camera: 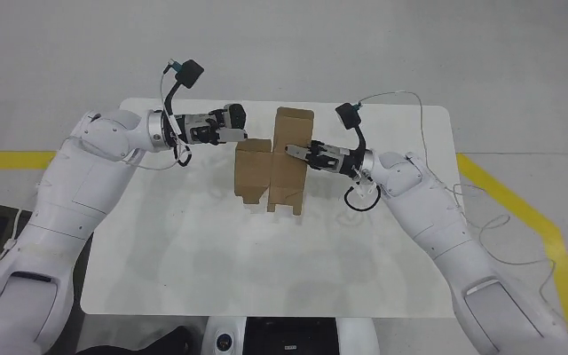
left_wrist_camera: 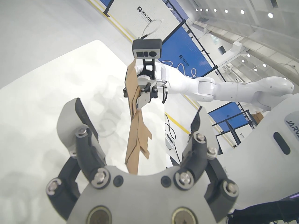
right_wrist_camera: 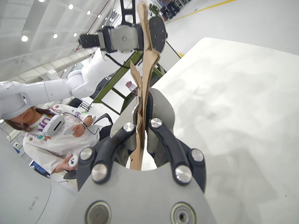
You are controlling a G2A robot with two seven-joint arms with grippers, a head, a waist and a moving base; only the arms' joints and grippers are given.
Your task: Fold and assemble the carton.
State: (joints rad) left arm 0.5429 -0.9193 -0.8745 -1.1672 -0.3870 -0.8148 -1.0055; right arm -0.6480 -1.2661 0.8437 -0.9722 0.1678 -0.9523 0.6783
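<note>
Right wrist view, entry one: right gripper, jaws closed on a flattened brown corrugated-cardboard carton, pinching the board at one long edge, near its middle.

Entry two: left gripper, jaws spread wide and holding nothing. The carton's opposite edge lines up with the gap between them. Neither finger touches it.

Entry three, the carton itself: it hangs between the two grippers, apparently lifted off the white tabletop, with its broad face turned up toward the top view. We count two panels side by side, the one nearer the right gripper the longer, with short flaps at the ends. It is not yet opened, and no flap is folded in.

Handling, in our judgement:
- The carton is light, thin board, dry and matt, so unlikely to slip.
- It is stiff across each panel but should hinge readily along the scored creases.
- Held by one edge alone, it may sag or twist.
- A hard pinch could dent the fluting.

Where to hold, in our judgement:
- We would take a panel edge close to a crease, opposite the present grip, and avoid the loose end flaps.
- We would catch a single layer if possible, since pinching both layers together would keep the sleeve flat.
</note>
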